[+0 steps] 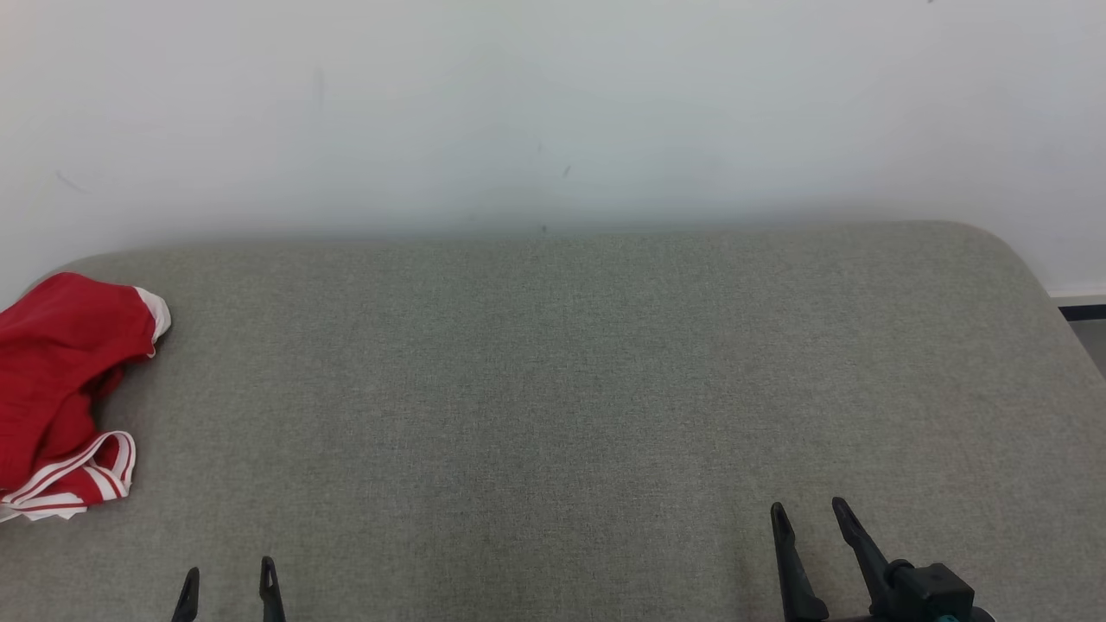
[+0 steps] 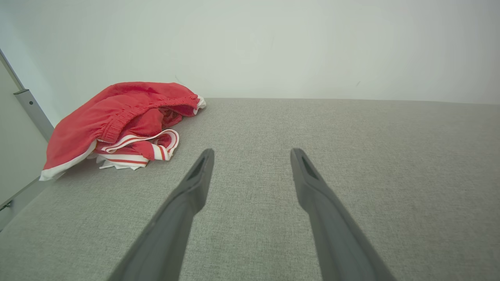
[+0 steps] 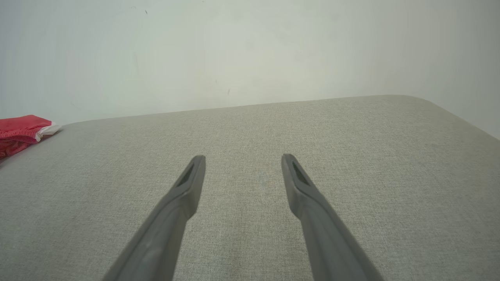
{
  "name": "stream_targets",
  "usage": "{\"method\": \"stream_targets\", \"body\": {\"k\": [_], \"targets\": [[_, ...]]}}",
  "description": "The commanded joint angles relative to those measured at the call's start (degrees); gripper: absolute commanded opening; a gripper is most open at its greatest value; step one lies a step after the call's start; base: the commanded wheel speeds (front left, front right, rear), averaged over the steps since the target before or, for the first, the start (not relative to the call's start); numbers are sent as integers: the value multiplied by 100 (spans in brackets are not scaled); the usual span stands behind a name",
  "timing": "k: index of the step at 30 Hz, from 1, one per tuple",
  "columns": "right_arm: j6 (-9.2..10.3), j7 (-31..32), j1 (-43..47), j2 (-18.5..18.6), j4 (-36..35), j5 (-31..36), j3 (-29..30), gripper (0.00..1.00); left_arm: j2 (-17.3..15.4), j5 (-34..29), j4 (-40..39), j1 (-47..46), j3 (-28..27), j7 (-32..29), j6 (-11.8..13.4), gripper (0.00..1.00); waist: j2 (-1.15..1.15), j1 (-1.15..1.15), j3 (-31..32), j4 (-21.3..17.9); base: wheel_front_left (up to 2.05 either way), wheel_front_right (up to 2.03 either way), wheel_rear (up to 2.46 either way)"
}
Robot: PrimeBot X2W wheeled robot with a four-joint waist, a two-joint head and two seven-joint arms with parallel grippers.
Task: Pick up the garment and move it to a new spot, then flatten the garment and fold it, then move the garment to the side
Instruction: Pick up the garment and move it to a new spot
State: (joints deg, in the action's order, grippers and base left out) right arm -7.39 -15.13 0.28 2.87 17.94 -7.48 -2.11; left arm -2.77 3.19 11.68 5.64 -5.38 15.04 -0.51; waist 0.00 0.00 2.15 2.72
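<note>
Garment [image 1: 60,389] first, in the head view: a crumpled red heap with white-striped trim, lying at the 9 o'clock edge of the grey fabric-covered worktop [image 1: 553,389] and partly cut off by the frame. Its long axis runs roughly 12 to 6 o'clock, with a white-edged corner at the far end and the striped hems at the near end. The left end effector [image 1: 229,570] sits at 7 o'clock with both fingers spread and nothing between them. The garment lies at about 11 o'clock from it, apart but not far. The right end effector [image 1: 810,508] at 5 o'clock is likewise spread and empty, and well apart from the cloth, so the left arm is clearly the nearer one. In the left wrist view the garment [image 2: 125,117] lies at 10 o'clock from the open left end effector [image 2: 253,153], off its pointing line. A gathered band (probably an elastic waist) crosses the heap from 8 towards 2 o'clock, and the striped hems are tucked on the side nearest the fingers. In the right wrist view only a red and white corner of the garment [image 3: 19,130] shows at 9 o'clock, far from the open right end effector [image 3: 243,157], which points at bare worktop and the pale wall [image 3: 250,50]. My judgement is that the pick-up has not begun, and the coming reach turns on swinging the left arm towards 10 o'clock.
</note>
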Motion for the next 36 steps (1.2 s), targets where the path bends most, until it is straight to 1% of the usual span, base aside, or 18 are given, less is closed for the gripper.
{"method": "stream_targets", "body": {"k": [1,10,16,26,36], "targets": [[-19,-4,-17,1,16,-25,-2,100,-20,14,7,52,-8,21,12,100,0,0,-3,-2,0,0,0],[-19,-4,28,1,6,-49,36,100,-19,-17,42,-7,13,22,-1,100,0,0,-23,94,0,0,0],[-19,-4,75,1,24,-138,17,100,-20,-91,45,4,-12,21,-23,100,0,0,-31,359,0,0,0],[-19,-4,136,0,42,-213,-13,100,-20,-170,109,29,-160,21,-15,100,0,0,2,1147,0,0,0],[-19,-4,173,0,63,-312,-66,100,-75,-233,369,50,-330,22,2,100,0,0,111,1884,0,0,0]]}}
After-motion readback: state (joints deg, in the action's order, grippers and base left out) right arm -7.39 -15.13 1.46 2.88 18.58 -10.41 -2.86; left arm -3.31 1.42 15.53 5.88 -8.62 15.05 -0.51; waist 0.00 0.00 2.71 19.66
